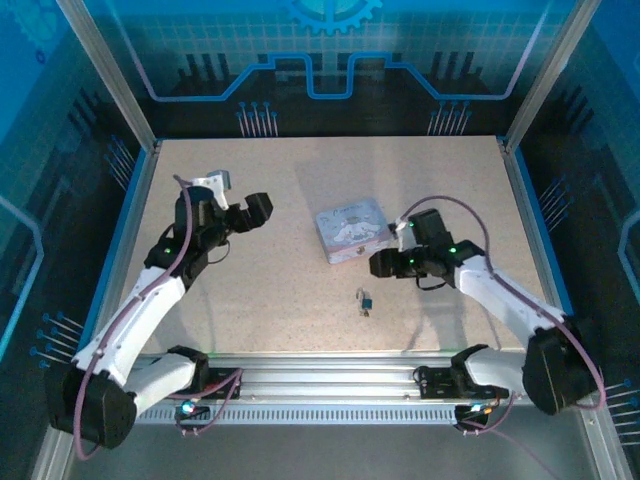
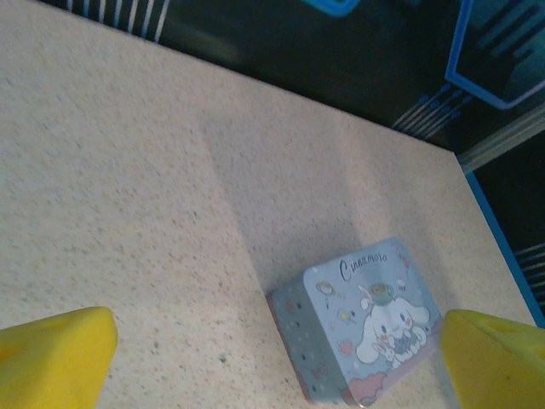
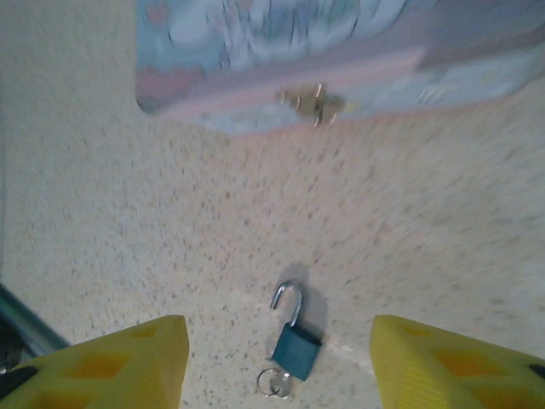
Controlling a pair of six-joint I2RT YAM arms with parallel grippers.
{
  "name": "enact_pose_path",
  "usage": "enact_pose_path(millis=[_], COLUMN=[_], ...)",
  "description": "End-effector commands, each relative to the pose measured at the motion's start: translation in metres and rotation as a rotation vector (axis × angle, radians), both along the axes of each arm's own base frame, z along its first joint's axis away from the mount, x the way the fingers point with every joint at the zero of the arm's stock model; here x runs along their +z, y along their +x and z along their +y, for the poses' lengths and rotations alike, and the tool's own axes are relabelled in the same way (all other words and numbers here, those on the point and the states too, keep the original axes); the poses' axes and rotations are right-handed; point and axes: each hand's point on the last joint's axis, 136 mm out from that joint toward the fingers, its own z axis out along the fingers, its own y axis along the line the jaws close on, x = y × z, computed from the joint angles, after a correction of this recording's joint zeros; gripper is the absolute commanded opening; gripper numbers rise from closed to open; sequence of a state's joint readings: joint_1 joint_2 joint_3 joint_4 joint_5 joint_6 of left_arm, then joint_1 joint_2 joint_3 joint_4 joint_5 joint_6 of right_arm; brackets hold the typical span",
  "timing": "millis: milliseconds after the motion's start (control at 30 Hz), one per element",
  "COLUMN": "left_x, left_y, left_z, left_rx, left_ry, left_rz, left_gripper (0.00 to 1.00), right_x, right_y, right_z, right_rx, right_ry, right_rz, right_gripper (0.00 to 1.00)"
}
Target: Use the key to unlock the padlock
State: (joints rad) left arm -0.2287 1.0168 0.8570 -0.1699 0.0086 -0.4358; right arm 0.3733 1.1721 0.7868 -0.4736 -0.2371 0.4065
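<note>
The small teal padlock (image 3: 296,351) lies flat on the speckled table, its silver shackle swung open at one end. The key (image 3: 277,383) sticks in its bottom end with a small ring on it. In the top view the padlock (image 1: 366,299) is a speck in front of the tin, with the key (image 1: 364,311) at its near end. My right gripper (image 3: 277,345) hovers over it, open, with its yellow fingers (image 3: 128,362) well apart on either side and nothing held. It sits just right of the padlock (image 1: 382,265). My left gripper (image 1: 238,203) is open, far to the left.
A lavender cartoon-printed tin (image 1: 350,232) stands mid-table just behind the padlock; its latch side faces the right wrist camera (image 3: 324,60). In the left wrist view the tin (image 2: 366,319) is ahead between the yellow fingers (image 2: 60,354). Metal rails and blue walls frame the table (image 1: 300,170).
</note>
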Motion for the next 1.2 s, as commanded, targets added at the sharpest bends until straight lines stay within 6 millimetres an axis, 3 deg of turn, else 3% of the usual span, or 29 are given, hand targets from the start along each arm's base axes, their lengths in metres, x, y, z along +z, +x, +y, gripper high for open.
enact_pose_path(millis=[0, 133, 233, 267, 300, 433, 567, 733, 833, 1167], left_x=[0.010, 0.030, 0.029, 0.024, 0.018, -0.016, -0.052, -0.081, -0.095, -0.136], left_y=[-0.008, -0.019, -0.025, -0.026, -0.027, -0.026, -0.025, -0.029, -0.028, -0.017], left_z=[0.030, 0.059, 0.072, 0.079, 0.084, 0.098, 0.108, 0.121, 0.122, 0.118], left_rx=[0.098, 0.219, 0.270, 0.300, 0.327, 0.383, 0.412, 0.472, 0.462, 0.383], left_ry=[0.127, 0.224, 0.288, 0.309, 0.326, 0.412, 0.503, 0.532, 0.535, 0.491], left_rz=[-0.061, -0.134, -0.157, -0.149, -0.138, -0.116, -0.128, -0.148, -0.113, -0.045], left_gripper=[0.99, 0.99, 0.99, 0.99, 0.99, 0.99, 0.99, 0.99, 0.99, 0.99], right_x=[0.020, 0.046, 0.056, 0.058, 0.058, 0.048, 0.027, -0.003, -0.010, -0.002], right_y=[0.007, 0.016, 0.020, 0.021, 0.023, 0.030, 0.039, 0.054, 0.063, 0.098], right_z=[-0.043, -0.084, -0.116, -0.127, -0.136, -0.166, -0.184, -0.196, -0.200, -0.182], right_rx=[-0.098, -0.218, -0.321, -0.359, -0.384, -0.440, -0.462, -0.521, -0.545, -0.434], right_ry=[-0.131, -0.215, -0.289, -0.318, -0.346, -0.473, -0.543, -0.472, -0.453, -0.401], right_rz=[-0.094, -0.207, -0.293, -0.325, -0.357, -0.488, -0.540, -0.560, -0.612, -0.749], right_gripper=[0.65, 0.77, 0.91, 0.99, 1.00, 1.00, 1.00, 1.00, 1.00, 1.00])
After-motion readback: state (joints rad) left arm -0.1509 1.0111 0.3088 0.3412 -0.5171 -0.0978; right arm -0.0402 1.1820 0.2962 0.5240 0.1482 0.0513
